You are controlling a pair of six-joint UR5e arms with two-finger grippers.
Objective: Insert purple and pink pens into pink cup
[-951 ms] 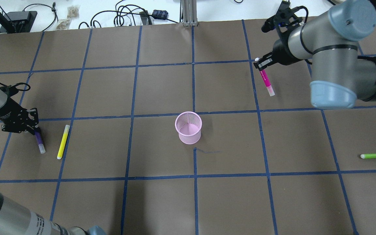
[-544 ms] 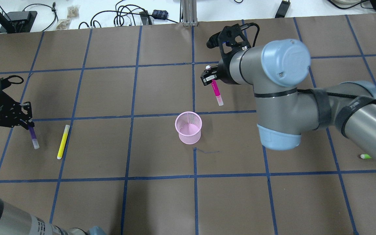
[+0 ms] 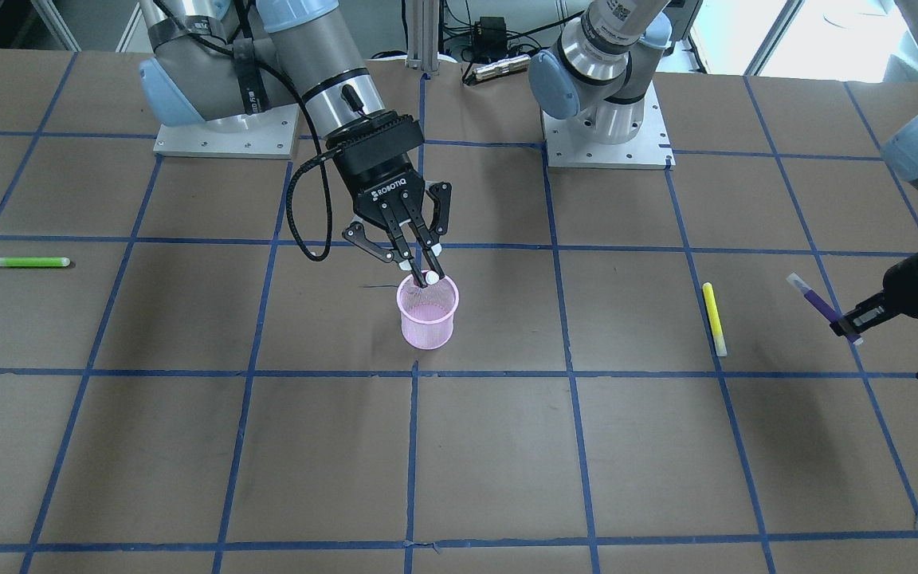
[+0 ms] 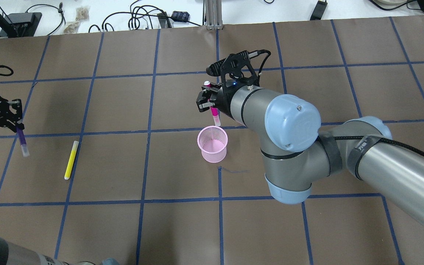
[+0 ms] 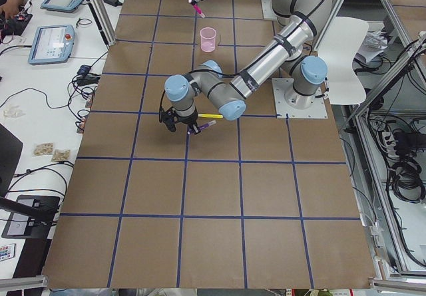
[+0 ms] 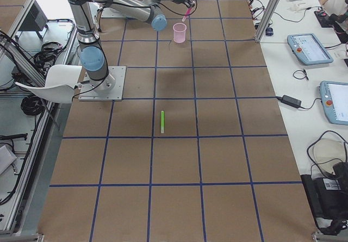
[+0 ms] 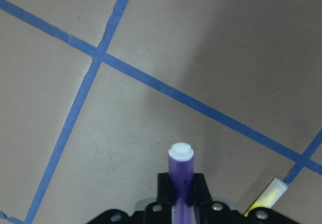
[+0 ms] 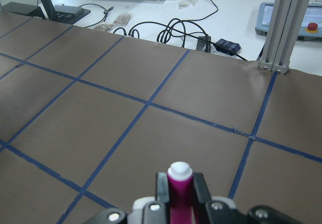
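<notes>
A yellow pen [image 4: 71, 159] and a green pen [image 3: 25, 261] lie on the taped table [image 4: 123, 228].

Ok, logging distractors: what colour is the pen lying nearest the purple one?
Yellow pen, clearest in the overhead exterior view.

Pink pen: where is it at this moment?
Overhead view, centre: the pink pen hangs from the right gripper, just above the far rim of the pink cup, not yet inside.

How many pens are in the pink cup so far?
None yet. Both pens are picked up: the right hand holds the pink pen just above the pink cup, and the left hand holds the purple pen far off, by a yellow pen. Both must go in.
</notes>
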